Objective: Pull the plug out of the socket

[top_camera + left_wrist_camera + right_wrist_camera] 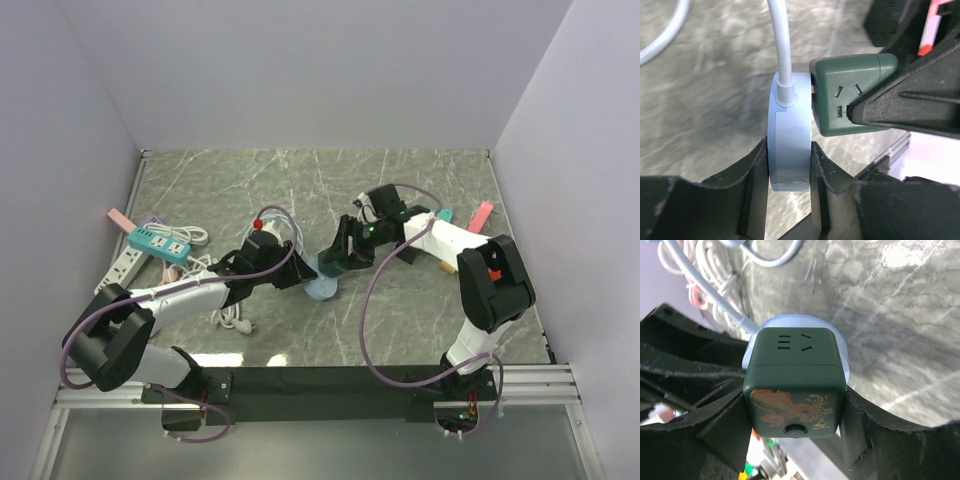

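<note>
left pincer [789, 172] clamps blue plug [789, 127] | right pincer [795, 412] clamps green socket cube [796, 352] | grey marble tabletop [300, 180], lavender walls [300, 70]

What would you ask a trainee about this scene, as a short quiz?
1. True or false: the left tool grips the round blue plug.
2. Which colour is the cube socket in the right tool? A red, B green, C yellow.
3. Is the plug already out of the socket?
Key: 1 true; 2 B; 3 no, they are joined.
</note>
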You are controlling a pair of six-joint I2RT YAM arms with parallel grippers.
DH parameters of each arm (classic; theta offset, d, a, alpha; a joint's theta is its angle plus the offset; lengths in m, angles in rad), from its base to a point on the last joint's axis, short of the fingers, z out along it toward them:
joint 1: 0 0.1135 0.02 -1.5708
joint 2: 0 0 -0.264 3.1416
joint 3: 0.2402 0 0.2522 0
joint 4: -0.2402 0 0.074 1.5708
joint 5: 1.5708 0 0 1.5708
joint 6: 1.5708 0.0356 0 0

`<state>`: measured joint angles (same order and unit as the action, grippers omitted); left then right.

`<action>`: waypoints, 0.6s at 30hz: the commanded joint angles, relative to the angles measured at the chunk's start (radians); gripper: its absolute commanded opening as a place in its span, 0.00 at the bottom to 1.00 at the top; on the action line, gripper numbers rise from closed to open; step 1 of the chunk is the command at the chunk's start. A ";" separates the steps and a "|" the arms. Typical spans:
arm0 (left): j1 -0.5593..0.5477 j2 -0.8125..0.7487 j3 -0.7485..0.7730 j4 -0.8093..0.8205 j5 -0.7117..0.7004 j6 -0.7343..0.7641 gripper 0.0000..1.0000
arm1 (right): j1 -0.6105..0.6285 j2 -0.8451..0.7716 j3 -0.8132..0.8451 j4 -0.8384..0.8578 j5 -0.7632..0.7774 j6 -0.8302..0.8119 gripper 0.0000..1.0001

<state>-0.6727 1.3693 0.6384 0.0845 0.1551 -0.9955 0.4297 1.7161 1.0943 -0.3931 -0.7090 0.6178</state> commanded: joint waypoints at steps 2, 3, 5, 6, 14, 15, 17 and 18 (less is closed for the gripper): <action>0.010 -0.024 -0.022 -0.054 -0.031 0.011 0.01 | -0.120 -0.081 0.092 -0.167 -0.161 -0.193 0.00; 0.012 -0.026 -0.022 -0.052 -0.031 0.011 0.01 | -0.158 -0.087 0.090 -0.173 -0.155 -0.197 0.00; 0.010 -0.026 -0.019 -0.055 -0.032 0.009 0.01 | -0.178 -0.096 0.087 -0.179 -0.152 -0.205 0.00; 0.010 -0.027 -0.013 -0.058 -0.031 0.011 0.01 | -0.183 -0.096 0.085 -0.179 -0.162 -0.202 0.00; 0.010 -0.015 0.044 -0.080 -0.026 0.014 0.01 | -0.062 -0.216 0.024 -0.093 0.090 -0.073 0.00; 0.010 -0.009 0.056 -0.081 -0.023 0.012 0.01 | -0.042 -0.229 0.018 -0.089 0.133 -0.047 0.00; 0.010 -0.007 0.070 -0.080 -0.019 0.009 0.01 | 0.027 -0.271 -0.003 -0.078 0.253 -0.021 0.00; 0.010 -0.009 0.072 -0.078 -0.017 0.005 0.01 | 0.044 -0.280 -0.010 -0.069 0.278 -0.006 0.00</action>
<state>-0.6762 1.3666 0.6792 0.0605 0.1604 -0.9901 0.4213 1.5246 1.0939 -0.5198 -0.5957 0.5694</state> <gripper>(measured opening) 0.355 0.665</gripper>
